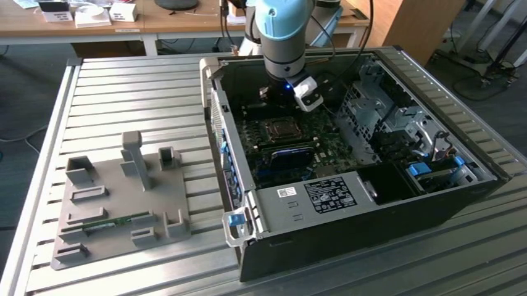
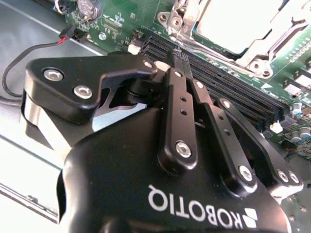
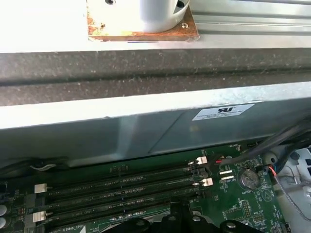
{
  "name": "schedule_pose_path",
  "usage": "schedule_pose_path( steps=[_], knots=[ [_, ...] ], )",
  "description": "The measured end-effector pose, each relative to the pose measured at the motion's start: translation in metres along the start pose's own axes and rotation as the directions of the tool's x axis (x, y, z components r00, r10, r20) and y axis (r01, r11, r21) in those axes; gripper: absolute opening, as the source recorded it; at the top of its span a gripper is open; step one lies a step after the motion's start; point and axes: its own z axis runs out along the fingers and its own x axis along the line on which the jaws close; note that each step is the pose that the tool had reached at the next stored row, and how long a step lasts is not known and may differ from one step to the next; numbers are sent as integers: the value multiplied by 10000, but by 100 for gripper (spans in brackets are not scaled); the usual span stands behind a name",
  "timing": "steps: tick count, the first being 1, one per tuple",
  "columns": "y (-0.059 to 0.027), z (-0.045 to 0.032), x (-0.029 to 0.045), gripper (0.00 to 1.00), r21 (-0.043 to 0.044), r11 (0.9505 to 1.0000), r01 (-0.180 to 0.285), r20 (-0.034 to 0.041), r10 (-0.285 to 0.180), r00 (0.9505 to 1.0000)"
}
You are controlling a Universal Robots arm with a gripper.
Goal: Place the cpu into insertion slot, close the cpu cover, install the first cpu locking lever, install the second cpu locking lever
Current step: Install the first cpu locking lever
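A workshop bench in an office-like room

In the exterior view a ribbed aluminium table (image 1: 123, 92) fills most of the scene, its slats running across under even light. Behind it stands a long wooden desk (image 1: 157, 21) with white legs, carrying small white boxes (image 1: 92, 15) and loose cables. A tall wooden cabinet (image 1: 420, 24) rises toward the exterior view's right. The floor (image 1: 21, 92) is dark grey carpet, with a white cable (image 1: 18, 137) trailing over it on the exterior view's left and black stand legs (image 1: 494, 61) at the far right.
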Motion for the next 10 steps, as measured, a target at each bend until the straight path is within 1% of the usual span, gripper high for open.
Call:
schedule_pose_path(
  steps=[1, 2, 3, 4, 6, 7, 10],
  knots=[
    [0, 0, -2, 11, 39, 10000, -1, -32, 1, 10000],
    [0, 1, -3, 11, 105, 9999, -1, -79, 2, 10000],
    [0, 2, -3, 11, 188, 9998, 4, -129, -1, 9999],
    [0, 2, -4, 11, 293, 9996, 14, -188, -8, 9998],
    [1, 3, -8, 11, 501, 9987, 30, -325, -13, 9995],
    [1, 3, -8, 11, 551, 9985, 30, -366, -10, 9993],
    [0, 3, -8, 11, 557, 9984, 29, -374, -8, 9993]
  ],
)
